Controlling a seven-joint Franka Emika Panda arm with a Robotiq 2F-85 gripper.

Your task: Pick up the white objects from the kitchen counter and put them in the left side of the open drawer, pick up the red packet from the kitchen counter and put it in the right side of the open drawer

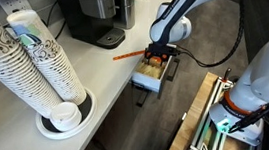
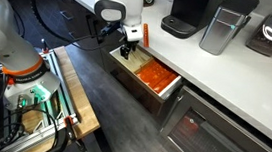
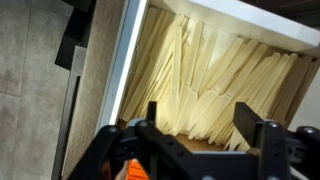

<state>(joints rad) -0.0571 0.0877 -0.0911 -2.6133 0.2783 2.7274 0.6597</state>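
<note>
The open drawer (image 2: pixel 135 86) sticks out below the kitchen counter (image 2: pixel 226 75), and shows in both exterior views (image 1: pixel 144 85). It holds orange packets (image 2: pixel 154 76) in one section and pale yellow knives (image 3: pixel 210 70) in another. My gripper (image 3: pixel 198 125) is open and empty, and hovers low over the pale yellow section. It also shows in both exterior views (image 1: pixel 156 57) (image 2: pixel 125 53). The red packet (image 1: pixel 126 55), a thin orange-red stick, lies on the counter edge (image 1: pixel 85 65) just beside the drawer. No loose white objects show on the counter, except a cup on a plate beside the stacked cups.
A tall leaning stack of paper cups (image 1: pixel 36 60) stands on a plate near the camera. A coffee machine (image 1: pixel 91 10) and a metal canister (image 2: pixel 221 29) stand at the back of the counter. A wooden cart (image 2: pixel 69 90) stands on the floor by the robot base.
</note>
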